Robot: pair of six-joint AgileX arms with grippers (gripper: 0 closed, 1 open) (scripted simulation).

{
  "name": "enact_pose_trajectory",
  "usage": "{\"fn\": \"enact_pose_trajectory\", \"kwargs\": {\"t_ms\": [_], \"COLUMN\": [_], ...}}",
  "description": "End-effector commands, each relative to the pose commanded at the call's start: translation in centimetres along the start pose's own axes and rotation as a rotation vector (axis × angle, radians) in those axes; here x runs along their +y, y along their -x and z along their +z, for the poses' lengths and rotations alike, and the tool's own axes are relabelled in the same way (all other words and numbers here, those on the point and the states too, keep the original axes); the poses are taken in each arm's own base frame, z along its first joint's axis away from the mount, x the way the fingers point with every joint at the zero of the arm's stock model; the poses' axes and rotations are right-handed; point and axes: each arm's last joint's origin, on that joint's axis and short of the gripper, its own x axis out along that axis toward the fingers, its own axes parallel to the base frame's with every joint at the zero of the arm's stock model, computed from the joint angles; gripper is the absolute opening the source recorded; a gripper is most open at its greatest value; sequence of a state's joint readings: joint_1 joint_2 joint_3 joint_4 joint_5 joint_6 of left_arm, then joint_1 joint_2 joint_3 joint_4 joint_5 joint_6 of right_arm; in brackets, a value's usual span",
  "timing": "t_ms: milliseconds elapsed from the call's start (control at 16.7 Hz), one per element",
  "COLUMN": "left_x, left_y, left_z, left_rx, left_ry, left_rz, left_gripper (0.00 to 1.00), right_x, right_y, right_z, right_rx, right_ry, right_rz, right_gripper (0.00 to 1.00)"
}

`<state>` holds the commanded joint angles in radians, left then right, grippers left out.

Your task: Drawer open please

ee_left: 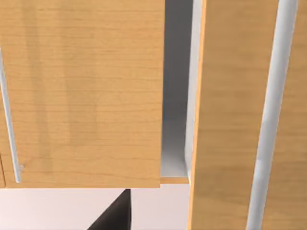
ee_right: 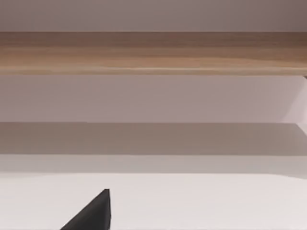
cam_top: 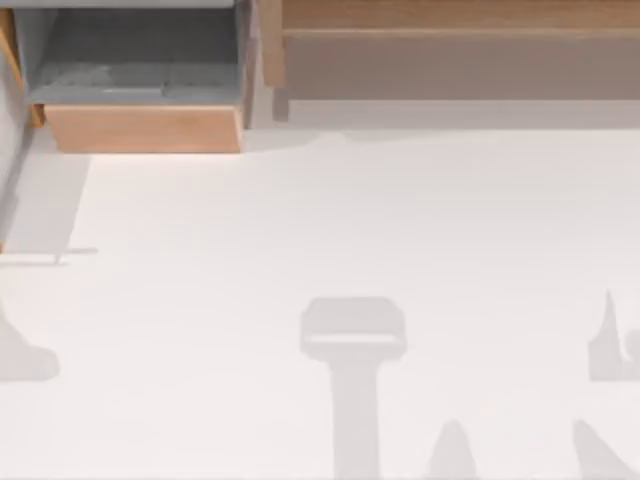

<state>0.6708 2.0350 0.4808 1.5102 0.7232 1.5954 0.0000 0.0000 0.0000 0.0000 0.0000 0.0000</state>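
1 drawer [cam_top: 143,128] juts open from the cabinet [cam_top: 440,40] at the table's [cam_top: 330,230] far left corner, its wooden front running left-right; left gripper [ee_left: 115,213] faces the fronts close up, nearer than the right [ee_right: 91,213]; finger spread cannot be told.

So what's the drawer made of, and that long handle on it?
The drawer front looks like light wood, maybe a printed veneer: fine grain lines run across its matte surface in the left wrist view. Its inside looks like plain grey board. The handle seems to be metal, a thin, smooth, silvery bar.
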Motion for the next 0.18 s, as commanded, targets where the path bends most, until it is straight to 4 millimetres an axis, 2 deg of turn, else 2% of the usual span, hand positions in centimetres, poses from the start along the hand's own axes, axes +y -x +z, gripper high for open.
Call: {"fn": "enact_pose_trajectory", "kwargs": {"t_ms": [180], "left_x": [0.0], "left_y": [0.0], "left_z": [0.0], "left_rx": [0.0], "left_ry": [0.0], "left_rz": [0.0], "left_gripper": [1.0], "right_x": [0.0], "right_y": [0.0], "right_z": [0.0], "right_rx": [0.0], "right_ry": [0.0], "right_rz": [0.0], "right_gripper": [1.0]}}
